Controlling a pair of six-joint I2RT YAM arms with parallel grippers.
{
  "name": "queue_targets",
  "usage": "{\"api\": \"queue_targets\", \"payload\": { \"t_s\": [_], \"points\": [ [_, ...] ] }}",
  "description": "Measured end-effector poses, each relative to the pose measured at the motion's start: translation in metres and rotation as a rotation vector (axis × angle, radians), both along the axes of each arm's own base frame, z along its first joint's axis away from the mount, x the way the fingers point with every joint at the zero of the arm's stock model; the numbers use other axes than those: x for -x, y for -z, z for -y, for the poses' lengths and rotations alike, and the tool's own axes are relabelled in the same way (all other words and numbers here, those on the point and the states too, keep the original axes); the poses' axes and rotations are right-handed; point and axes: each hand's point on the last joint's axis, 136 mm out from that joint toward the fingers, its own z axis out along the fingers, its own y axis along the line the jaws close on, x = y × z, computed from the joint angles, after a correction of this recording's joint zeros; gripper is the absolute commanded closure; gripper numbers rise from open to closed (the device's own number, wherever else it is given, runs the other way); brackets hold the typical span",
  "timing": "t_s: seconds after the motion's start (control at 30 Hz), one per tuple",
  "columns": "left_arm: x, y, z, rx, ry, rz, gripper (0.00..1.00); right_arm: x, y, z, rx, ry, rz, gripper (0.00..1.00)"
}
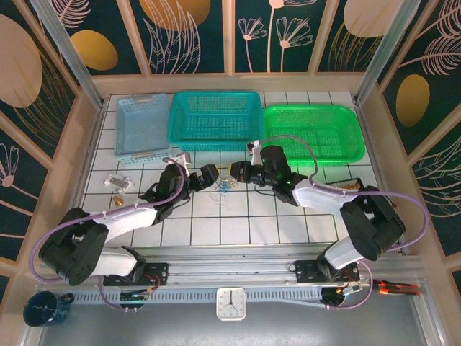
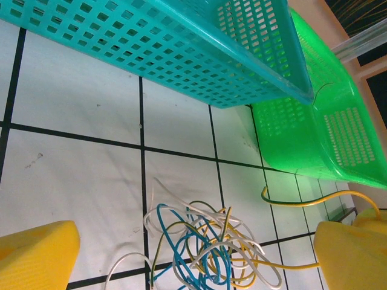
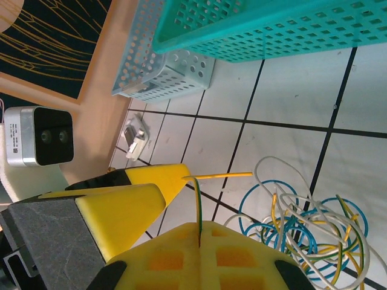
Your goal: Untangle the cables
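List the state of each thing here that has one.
cables: tangled in one knot on the table
yellowish cable: end pinched by the right end effector
left end effector: open, holding nothing
right end effector: shut on the yellowish cable
teal basket: upright
green basket: upright

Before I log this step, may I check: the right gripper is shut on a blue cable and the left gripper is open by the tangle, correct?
Not quite: the right wrist view shows the right gripper shut on a yellowish cable, not a blue one. The left gripper is indeed open by the tangle.
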Motion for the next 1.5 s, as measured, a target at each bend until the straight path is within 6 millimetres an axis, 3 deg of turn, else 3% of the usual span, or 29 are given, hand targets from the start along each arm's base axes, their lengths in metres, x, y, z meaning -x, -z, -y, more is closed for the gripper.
{"api": "queue_targets", "payload": {
  "t_s": [0.3,0.53,0.77,0.97,1.27,1.5],
  "points": [
    [-0.001,-0.006,0.004,0.027,0.013,0.016,0.01,0.005,0.012,0.005,0.017,-0.007,0.02,1.0],
    [0.0,-0.036,0.023,0.22,0.053,0.023,0.01,0.01,0.021,0.009,0.023,-0.017,0.053,1.0],
    [0.003,-0.044,0.043,0.386,0.108,-0.038,0.26,0.009,0.018,0.009,0.014,-0.02,0.092,1.0],
    [0.008,-0.05,0.049,0.453,0.144,-0.062,0.3,0.007,0.014,0.008,0.006,-0.019,0.11,1.0],
    [0.013,-0.038,0.057,0.464,0.173,-0.113,0.23,0.005,0.014,0.009,0.01,-0.009,0.116,1.0],
    [0.009,-0.022,0.06,0.447,0.163,-0.148,0.28,0.005,0.011,0.008,0.003,-0.009,0.126,1.0]
  ]
}}
